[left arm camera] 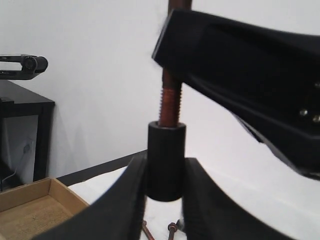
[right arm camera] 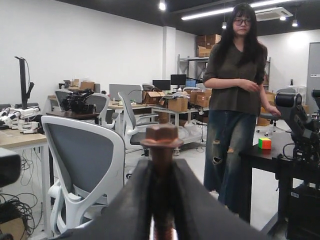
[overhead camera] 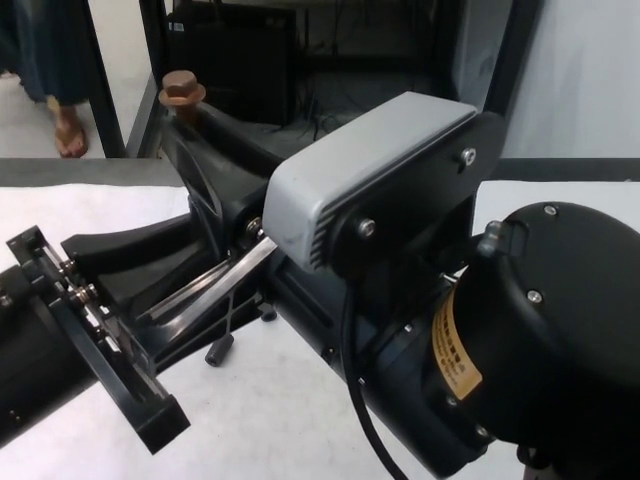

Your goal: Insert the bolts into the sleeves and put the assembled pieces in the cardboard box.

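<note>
**Item 1.** Copper-coloured threaded metal bolt with flanged hex head (right arm camera: 161,141).
- Location: raised above the bench, upright, head uppermost. The threaded end meets the mouth of item 2; depth of entry cannot be told.
- Holder: right gripper (right arm camera: 161,172), fingers clamped on the shank below the head.

**Item 2.** Black cylindrical sleeve (left arm camera: 166,150).
- Location: upright, directly beneath the bolt, above the white padded bench cover (left arm camera: 250,200).
- Holder: left gripper (left arm camera: 165,172), fingers closed on the sleeve's lower wall, mouth left clear.

**Item 3.** Shallow brown cardboard box (left arm camera: 25,191).
- Location: on the bench, off to one side of the left gripper.

**Item 4.** Loose copper-coloured bolts (left arm camera: 171,229).
- Location: lying on the cover below the sleeve.

**Handling (judged).**
- Both parts look small, light, rigid and not fragile.
- The sleeve's smooth wall may slip or turn between the pads.
- The threads may catch at the sleeve's rim if the bolt tilts.
- Best hold for the bolt is under the flange, and for the sleeve low on its wall.
- The assembled piece is best carried by the sleeve.
</note>
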